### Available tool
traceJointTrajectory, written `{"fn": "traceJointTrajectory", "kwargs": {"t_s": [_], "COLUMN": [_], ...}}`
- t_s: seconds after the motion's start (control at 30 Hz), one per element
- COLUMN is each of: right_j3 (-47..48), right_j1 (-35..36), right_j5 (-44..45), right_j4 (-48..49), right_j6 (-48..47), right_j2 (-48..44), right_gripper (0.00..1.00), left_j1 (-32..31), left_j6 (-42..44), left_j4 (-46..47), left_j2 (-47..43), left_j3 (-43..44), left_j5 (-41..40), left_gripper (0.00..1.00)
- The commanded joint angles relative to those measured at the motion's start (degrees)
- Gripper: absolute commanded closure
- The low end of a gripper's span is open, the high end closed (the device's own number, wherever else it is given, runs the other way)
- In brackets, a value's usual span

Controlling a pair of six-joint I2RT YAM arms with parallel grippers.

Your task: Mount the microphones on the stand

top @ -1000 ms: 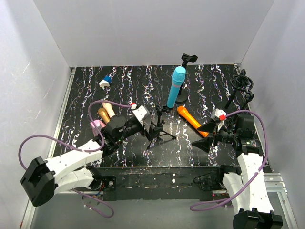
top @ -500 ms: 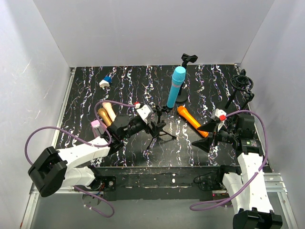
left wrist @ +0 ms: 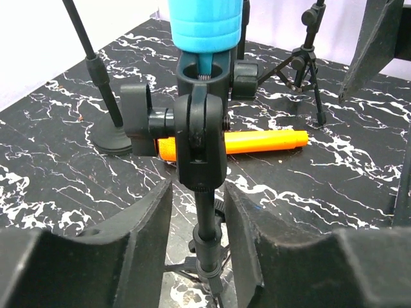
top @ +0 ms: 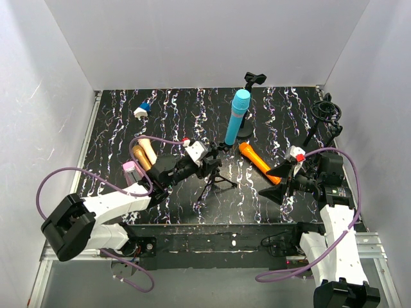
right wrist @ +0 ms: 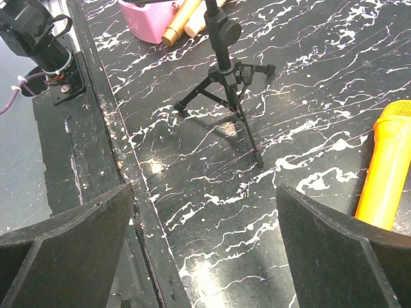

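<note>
A small black tripod stand [top: 215, 178] stands mid-table. The cyan microphone [top: 236, 117] rises upright from the stand's clip [left wrist: 201, 128]. My left gripper [top: 209, 163] reaches in from the left. Its jaws straddle the stand's pole [left wrist: 204, 221], a narrow gap showing on each side. The orange microphone [top: 260, 163] lies flat just beyond and right of the stand and shows in both wrist views [left wrist: 244, 142] [right wrist: 385, 167]. The pale pink microphone [top: 147, 147] and the golden-brown microphone [top: 139, 156] lie side by side at the left. My right gripper [top: 281, 183] hovers wide open by the orange microphone, holding nothing.
A pink boxy object [top: 131, 171] lies by the left arm. A round-base stand [top: 246, 131] with a clip [top: 255, 78] is behind the cyan microphone. A tripod with a ring mount [top: 325, 111] stands at the far right. A small white-and-blue item [top: 142, 110] lies back left.
My left gripper has pushed forward onto the tripod stand and its jaws have narrowed from wide open to close around the pole. The right arm has not moved.
</note>
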Motion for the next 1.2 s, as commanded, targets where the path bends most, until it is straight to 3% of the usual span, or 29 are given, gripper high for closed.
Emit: {"fn": "traceJointTrajectory", "kwargs": {"t_s": [0.0,0.17,0.43,0.7,0.93,1.17], "right_j3": [-0.5,-0.5,-0.4,-0.2,0.0,0.2], "right_j1": [-0.4,-0.5,-0.5,-0.6,-0.8,-1.1], "right_j5": [-0.4,-0.4,-0.3,-0.2,-0.8,-0.9], "right_j4": [0.5,0.5,0.3,-0.6,-1.3,-1.4], "right_j6": [-0.7,-0.6,-1.0,-1.9,-2.2,-2.6], "right_j2": [-0.1,0.0,-0.3,0.2,1.2,1.8], "right_gripper": [0.02,0.02,0.02,0.02,0.02,0.02], "left_j1": [0.1,0.3,10.7,26.4,33.8,39.4], "left_j6": [1.6,2.9,2.7,0.1,2.8,5.4], "left_j4": [1.0,1.6,4.8,8.8,7.2,4.9], "left_j2": [1.1,1.4,6.8,22.8,34.6,39.4], "left_j3": [0.9,1.6,8.0,22.6,34.3,39.6], "left_j5": [-0.5,-0.6,5.6,15.7,16.6,17.2], "left_gripper": [0.70,1.00,1.00,1.00,1.00,1.00]}}
